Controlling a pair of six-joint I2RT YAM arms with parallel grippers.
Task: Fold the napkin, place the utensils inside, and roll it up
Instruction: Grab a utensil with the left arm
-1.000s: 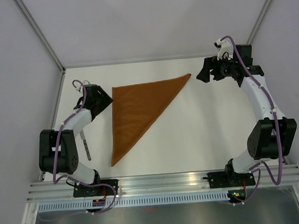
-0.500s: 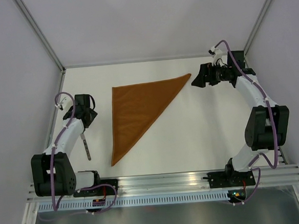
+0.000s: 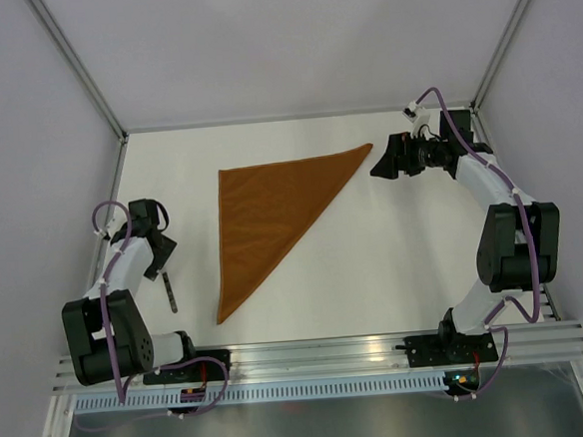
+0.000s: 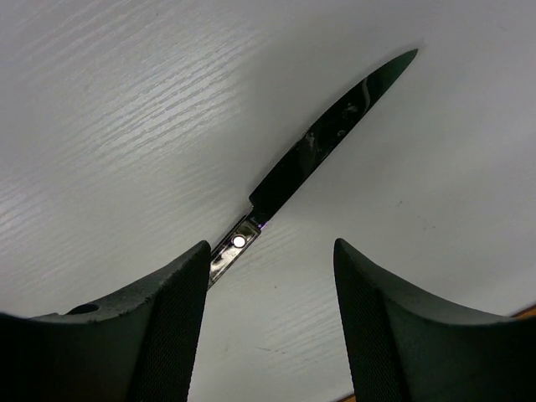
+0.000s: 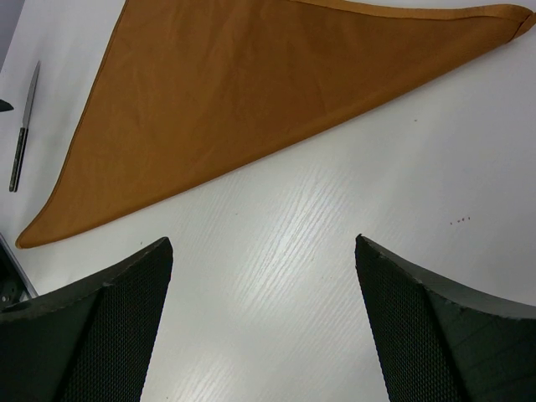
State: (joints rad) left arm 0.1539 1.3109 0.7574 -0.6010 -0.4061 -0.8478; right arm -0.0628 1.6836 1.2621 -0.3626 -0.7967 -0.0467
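Risk is being judged: the thin knife (image 4: 322,146) is lying flat on the bench (image 3: 375,273), so it may be skidded away by the left gripper (image 4: 270,255), which is being held open and empty over its handle. Being counted: 1 knife; 1 napkin (image 3: 266,215), folded triangular, mid-bench; 2 grippers, the right gripper (image 5: 264,251) wide open, empty.

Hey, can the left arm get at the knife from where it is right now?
Probably yes. The left claw is open just over the knife, which lies bare on the table, clear of the napkin.
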